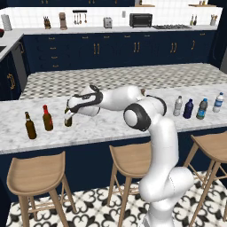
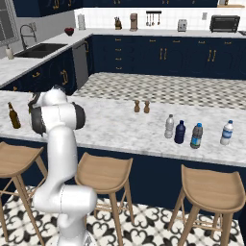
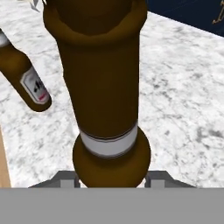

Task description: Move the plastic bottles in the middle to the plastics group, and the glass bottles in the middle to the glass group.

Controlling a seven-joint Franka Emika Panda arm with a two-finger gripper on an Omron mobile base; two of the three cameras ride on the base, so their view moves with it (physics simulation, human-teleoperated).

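Note:
My gripper (image 1: 68, 113) is shut on the slim dark brown glass bottle (image 1: 68, 120), which stands upright low over the left part of the counter. In the hand view that bottle (image 3: 105, 87) sits between my fingertips (image 3: 65, 181), at the gripper (image 3: 111, 181). Just to its left is the glass group: a reddish bottle with a red cap (image 1: 47, 118) and a dark brown one (image 1: 30, 126). At the right end stand the tall clear greyish bottle (image 1: 178, 106) and the navy bottle (image 1: 188, 109). Beside them is the plastics group: a dark blue-capped bottle (image 1: 202, 109) and a clear blue-capped one (image 1: 218, 102).
Two small wooden shakers (image 2: 141, 106) stand mid-counter towards the back. A labelled bottle (image 3: 26, 78) stands close to the held one in the hand view. Several wooden stools (image 1: 37, 175) line the marble counter's (image 1: 102, 128) front edge.

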